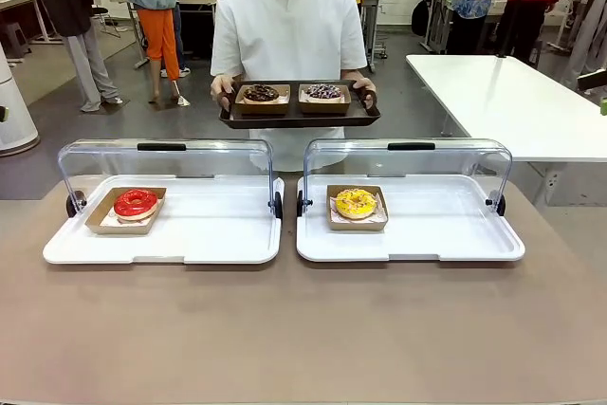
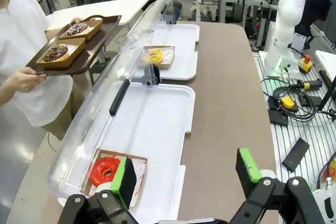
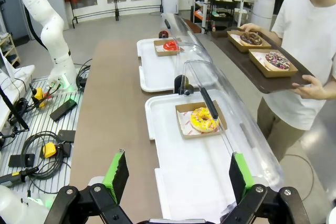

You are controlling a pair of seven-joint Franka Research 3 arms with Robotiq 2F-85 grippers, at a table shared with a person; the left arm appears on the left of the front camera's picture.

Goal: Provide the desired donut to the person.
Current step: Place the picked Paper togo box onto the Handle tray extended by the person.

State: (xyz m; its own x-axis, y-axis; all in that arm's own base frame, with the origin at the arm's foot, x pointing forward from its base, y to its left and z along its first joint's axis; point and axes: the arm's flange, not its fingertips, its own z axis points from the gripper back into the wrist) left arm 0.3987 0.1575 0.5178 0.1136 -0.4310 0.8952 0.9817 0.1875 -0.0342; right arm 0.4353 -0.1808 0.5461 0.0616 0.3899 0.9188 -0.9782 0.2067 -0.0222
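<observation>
A red-glazed donut point(image 1: 136, 202) point(image 2: 105, 170) point(image 3: 169, 45) lies in a cardboard tray on the left white tray point(image 1: 218, 234). On the right white tray point(image 1: 446, 234) a yellow donut point(image 1: 356, 203) point(image 2: 155, 55) point(image 3: 203, 119) lies in its own cardboard tray. Both clear lids are swung open. The person point(image 1: 287, 30) stands at the far side holding a dark brown tray point(image 1: 299, 121) with a chocolate donut point(image 1: 261, 93) and a sprinkled donut point(image 1: 323, 91). My left gripper point(image 2: 186, 174) is open above the table's near-left end, close to the red donut. My right gripper point(image 3: 177, 176) is open near the right tray's end.
The clear lids point(image 1: 166, 163) point(image 1: 408, 158) stand upright behind the trays. Bare brown tabletop point(image 1: 303, 329) runs along the near side. A white table point(image 1: 512, 101) stands at the back right. Cables and boxes point(image 2: 294, 103) lie beside the arm bases. Bystanders stand far behind.
</observation>
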